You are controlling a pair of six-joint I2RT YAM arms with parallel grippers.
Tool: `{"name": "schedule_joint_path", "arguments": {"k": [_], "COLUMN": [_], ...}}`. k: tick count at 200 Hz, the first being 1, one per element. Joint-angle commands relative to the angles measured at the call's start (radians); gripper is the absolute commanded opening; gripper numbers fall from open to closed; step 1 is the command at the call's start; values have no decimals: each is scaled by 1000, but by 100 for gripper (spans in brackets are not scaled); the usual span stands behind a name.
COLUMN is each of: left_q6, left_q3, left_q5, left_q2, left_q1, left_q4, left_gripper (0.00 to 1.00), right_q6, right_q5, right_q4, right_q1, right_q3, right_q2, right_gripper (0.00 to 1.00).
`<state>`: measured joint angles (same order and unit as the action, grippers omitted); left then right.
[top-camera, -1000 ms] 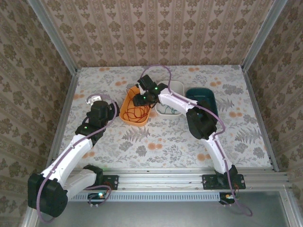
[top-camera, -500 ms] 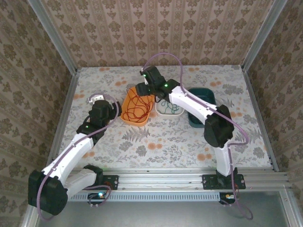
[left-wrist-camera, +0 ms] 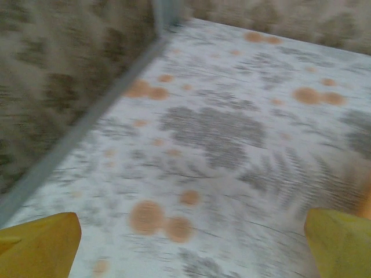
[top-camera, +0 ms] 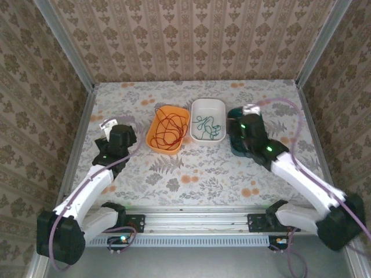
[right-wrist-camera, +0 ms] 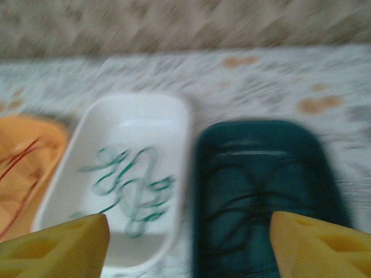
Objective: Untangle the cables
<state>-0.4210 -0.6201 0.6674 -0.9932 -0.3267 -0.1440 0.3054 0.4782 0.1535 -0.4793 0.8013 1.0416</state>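
- My right gripper point(right-wrist-camera: 186, 246) hangs with its fingers well apart and nothing between them.
- Just ahead of it and to the left, the green cable point(right-wrist-camera: 130, 188) lies in loose squiggles in the white tray point(right-wrist-camera: 174, 119).
- Straight ahead and to the right, the black cable point(right-wrist-camera: 240, 215) curls faintly in the teal tray point(right-wrist-camera: 261, 147).
- Farther left, the red cable point(top-camera: 168, 128) lies in open loops in the orange tray point(top-camera: 152, 139).
- My left gripper point(left-wrist-camera: 191, 246) is also spread wide and empty over bare table point(left-wrist-camera: 220, 133), well apart from the trays.
- With one colour per tray and no strands crossing, I judge the separating done.
- Next I would check that no loop hangs over a rim, then park both arms.
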Motion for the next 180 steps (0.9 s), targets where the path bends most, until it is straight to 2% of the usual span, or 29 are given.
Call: {"name": "schedule_joint_path", "arguments": {"k": [1, 16, 22, 40, 52, 67, 76, 86, 105, 121, 135, 142, 154, 164, 174, 180], "left_q6": [78, 107, 131, 227, 252, 251, 240, 285, 360, 391, 386, 383, 395, 441, 386, 399], "left_q3": [52, 89, 109, 190, 217, 219, 182, 177, 184, 174, 161, 164, 184, 243, 218, 236], "left_q5": [240, 293, 307, 296, 284, 284, 258, 240, 136, 48, 3, -5, -13, -89, -121, -157], "left_q2": [15, -1, -11, -64, -121, -206, -243, -286, -337, -381, -410, -422, -443, -502, -462, -468], "left_q1": [34, 53, 57, 60, 61, 64, 68, 72, 94, 126, 157, 170, 182, 215, 215, 226], "left_q4": [48, 106, 149, 321, 388, 445, 408, 498, 659, 732, 762, 796, 872, 1092, 938, 997], "left_gripper": [100, 100, 100, 100, 100, 100, 100, 100, 100, 100, 100, 100, 100, 100, 100, 100], "right_q6": [-88, -174, -220, -308, -337, -291, -269, -290, -364, -406, -389, -364, -367, -379, -393, -395], "right_q5": [292, 387, 392, 447, 448, 453, 455, 477, 404, 295, 169, 152, 118, 60, -19, -54], "right_q4": [-120, -174, -217, -405, -541, -613, -692, -781, -924, -1036, -984, -877, -842, -843, -858, -881], "right_q1": [13, 18, 22, 30, 40, 74, 92, 99, 144, 204, 263, 276, 285, 287, 293, 296], "right_q3": [-162, -255, -294, -423, -490, -516, -533, -529, -504, -485, -438, -390, -361, -369, -391, -408], "right_q2": [-153, -220, -230, -212, -157, -47, 23, 100, 210, 298, 334, 339, 342, 342, 325, 315], "right_gripper": [86, 92, 100, 100, 100, 100, 100, 100, 100, 100, 100, 100, 100, 100, 100, 100]}}
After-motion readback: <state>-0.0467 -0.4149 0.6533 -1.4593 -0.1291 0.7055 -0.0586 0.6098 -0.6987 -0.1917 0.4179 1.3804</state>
